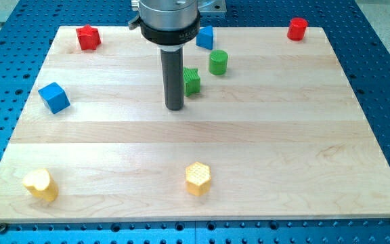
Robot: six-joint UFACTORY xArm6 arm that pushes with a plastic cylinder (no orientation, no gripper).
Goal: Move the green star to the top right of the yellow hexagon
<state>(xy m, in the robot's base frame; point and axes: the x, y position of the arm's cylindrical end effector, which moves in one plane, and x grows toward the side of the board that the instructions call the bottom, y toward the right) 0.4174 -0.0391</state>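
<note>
My tip (175,107) rests on the worktop (283,135) just left of the green star (192,81), toward the top edge; no claw fitted, nothing grasped; star likely light, rigid, slides easily; push its upper face toward yellow hexagon (198,179) near bottom edge

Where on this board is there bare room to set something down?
The wide band between my tip and the yellow hexagon is bare, and the right half below the red cylinder. Crowded: top centre, round the green star, green cylinder and blue block.
</note>
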